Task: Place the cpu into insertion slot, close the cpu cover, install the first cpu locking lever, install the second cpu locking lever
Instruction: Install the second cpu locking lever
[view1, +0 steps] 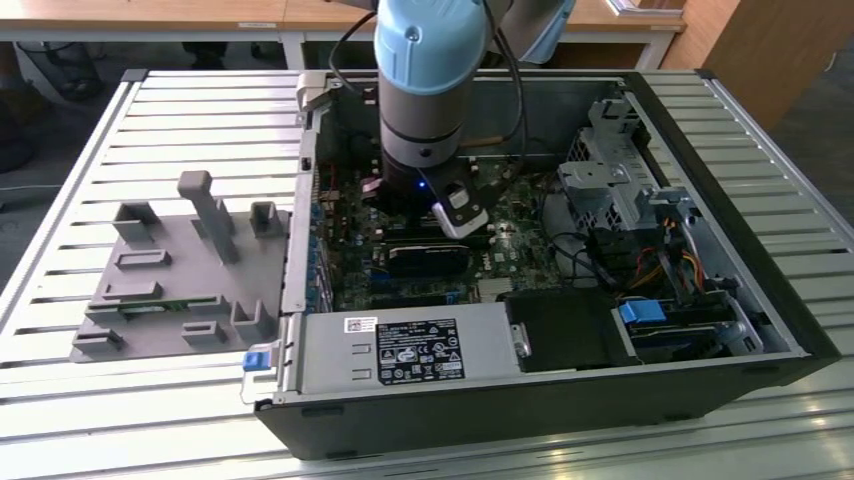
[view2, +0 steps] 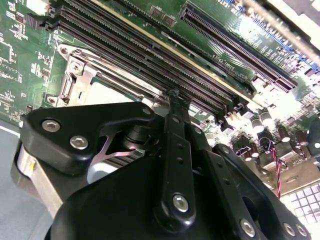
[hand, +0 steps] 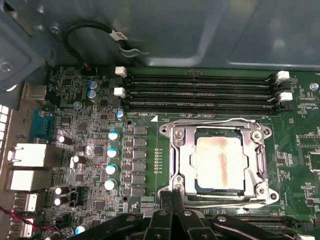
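In the first wrist view the cpu (hand: 220, 159), a square chip with a silvery-tan top, lies flat in the insertion slot (hand: 194, 167) on the green board. The silver cpu cover (hand: 182, 150) is down around it, framing the chip. A thin wire lever (hand: 210, 120) runs along the cover's side nearest the memory slots. My gripper (hand: 172, 194) is shut, its black fingertips together at one edge of the cover, with nothing seen between them. In the second wrist view the gripper (view2: 176, 97) reaches toward the cover (view2: 75, 75). In the exterior view the gripper (view1: 461, 215) hangs inside the computer case.
Long black memory slots (hand: 200, 92) lie beside the socket. Capacitors (hand: 112, 152) and rear ports (hand: 27, 155) stand on the other side. The exterior view shows a drive cage (view1: 614, 190), the power supply (view1: 400, 350) and a grey fixture (view1: 174, 270) on the slatted table.
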